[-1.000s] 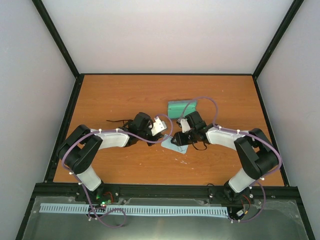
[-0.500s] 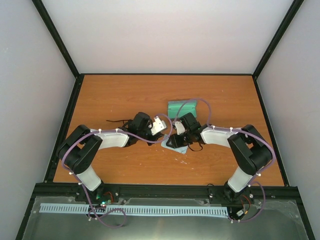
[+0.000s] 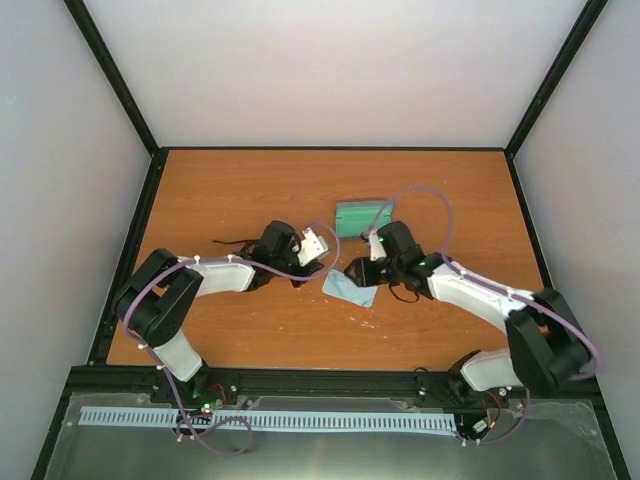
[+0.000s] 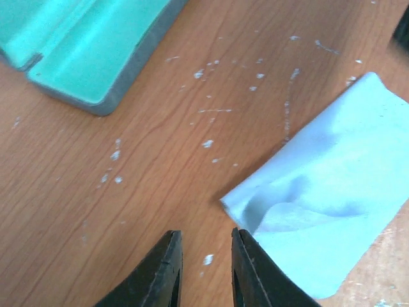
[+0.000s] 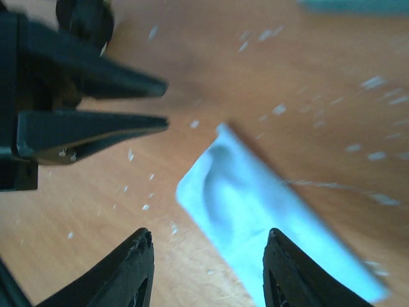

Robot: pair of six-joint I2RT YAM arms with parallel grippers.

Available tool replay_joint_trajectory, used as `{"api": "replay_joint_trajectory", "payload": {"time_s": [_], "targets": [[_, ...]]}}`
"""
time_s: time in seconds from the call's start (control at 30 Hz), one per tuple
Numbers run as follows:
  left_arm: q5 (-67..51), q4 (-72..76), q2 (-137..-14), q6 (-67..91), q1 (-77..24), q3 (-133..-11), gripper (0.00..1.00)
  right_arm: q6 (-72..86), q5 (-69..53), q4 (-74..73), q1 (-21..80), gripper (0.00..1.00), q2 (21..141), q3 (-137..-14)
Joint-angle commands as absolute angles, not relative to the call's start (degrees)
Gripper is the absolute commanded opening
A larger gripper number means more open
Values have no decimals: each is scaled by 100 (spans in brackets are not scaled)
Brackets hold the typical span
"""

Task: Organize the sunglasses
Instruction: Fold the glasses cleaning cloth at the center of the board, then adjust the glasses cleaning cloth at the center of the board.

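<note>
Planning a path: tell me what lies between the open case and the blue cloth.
Nothing but bare, scuffed table between case and cloth, clearest in the left wrist view.

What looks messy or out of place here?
The pale blue cloth lies askew on the table, rumpled, with one corner curled over. White scuff marks fleck the wood around it.

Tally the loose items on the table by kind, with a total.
sunglasses (black, only partly visible): 1
case (open, green inside): 1
cloth (pale blue): 1
Total: 3
</note>
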State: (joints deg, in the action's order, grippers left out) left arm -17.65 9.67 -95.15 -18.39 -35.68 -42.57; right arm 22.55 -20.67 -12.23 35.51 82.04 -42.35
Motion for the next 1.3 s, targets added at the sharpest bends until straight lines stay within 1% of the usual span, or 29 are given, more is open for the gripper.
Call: {"api": "replay_joint_trajectory", "payload": {"time_s": [0.0,0.13,0.27,0.33,0.37,0.43,0.57,0.9,1.0,1.1,1.27], "targets": [[-2039,1079,-9445,-1639,-3248,-4509,24,2530,-864,-1658,3157,48,7503,-4087],[-2092,1054,-9547,-1661,-3174,-4582,24,2499,-421,-2345,3064,47,7717,-4188],[-2228,1042,-9621,-1692,-3173,-4626,24,2664,-342,-2404,3067,45,8018,-4047],[-2370,997,-9637,-1821,-3173,-4651,20,2769,-361,-2330,3066,44,8120,-3984],[-2473,949,-9638,-1988,-3179,-4665,18,2819,-376,-2277,3065,44,8166,-3948],[-2508,907,-9600,-2403,-3271,-4620,16,2897,-462,-2175,3062,44,8276,-3908],[-2415,853,-9579,-3120,-3366,-4514,17,3015,-560,-2105,3067,40,8458,-3934],[-2424,534,-9656,-4520,-3382,-4683,18,3167,-699,-2041,3106,39,8800,-3971],[-2454,431,-9670,-5226,-3415,-4676,21,3203,-733,-2018,3149,33,8916,-3996],[-2454,382,-9707,-5799,-3442,-4666,23,3232,-747,-2005,3187,25,9017,-4027],[-2543,273,-9737,-6451,-3505,-4698,24,3286,-749,-1973,3208,13,9103,-4021]]}}
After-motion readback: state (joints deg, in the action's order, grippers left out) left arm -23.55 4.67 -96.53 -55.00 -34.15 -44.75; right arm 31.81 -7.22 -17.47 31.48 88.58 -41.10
